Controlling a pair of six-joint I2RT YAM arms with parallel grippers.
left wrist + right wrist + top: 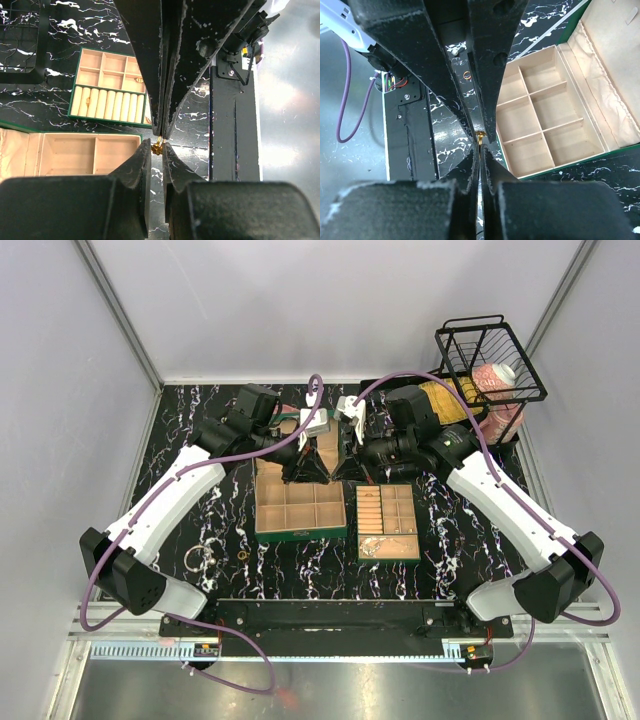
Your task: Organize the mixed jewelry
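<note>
My two grippers meet tip to tip high above the table, at the edge of the open green box. A small gold piece of jewelry with a knobbly head sits between them. My left gripper is shut on the head. My right gripper is shut on the thin gold stem. In the top view the left gripper and right gripper hide the piece. A silvery hoop with chain and a gold ring lie on the table at front left.
The small tan divided tray lies right of the green box and holds a few small pieces. A black wire basket with pink and yellow items stands at the back right. The box's lined lid lies open behind it.
</note>
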